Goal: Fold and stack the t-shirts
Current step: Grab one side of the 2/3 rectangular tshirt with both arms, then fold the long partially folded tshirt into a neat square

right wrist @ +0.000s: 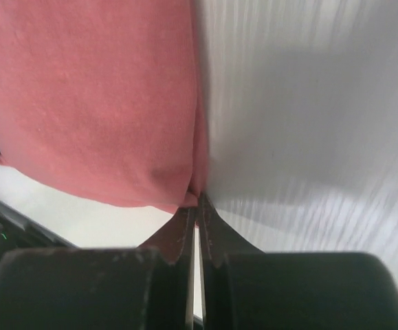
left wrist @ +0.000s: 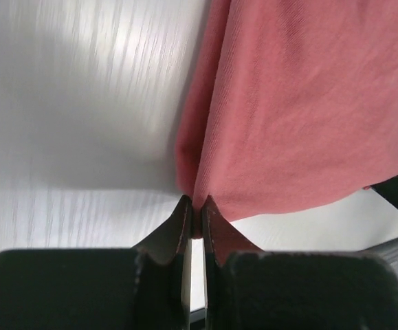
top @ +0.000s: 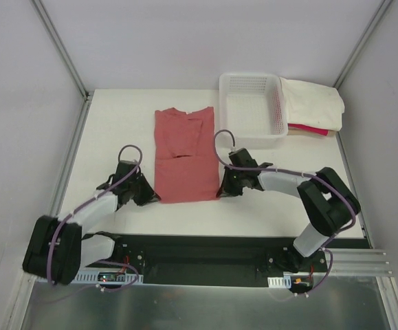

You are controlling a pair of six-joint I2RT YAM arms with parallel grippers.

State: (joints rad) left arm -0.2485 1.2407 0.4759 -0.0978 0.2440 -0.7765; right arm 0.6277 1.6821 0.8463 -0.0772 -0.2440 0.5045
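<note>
The dusty salmon-red t-shirt [top: 183, 152] lies on the white table with its sides folded in, a narrow strip with the collar at the far end. My left gripper [top: 152, 197] is shut on its near left corner [left wrist: 196, 196]. My right gripper [top: 220, 191] is shut on its near right corner [right wrist: 193, 194]. The cream-white t-shirt [top: 313, 102] lies folded at the back right on top of the bright pink-red t-shirt [top: 310, 129], of which only an edge shows.
A white plastic lattice basket [top: 251, 104] stands at the back right, next to the folded stack. Grey walls and metal rails [top: 71, 148] bound the table on the left, back and right.
</note>
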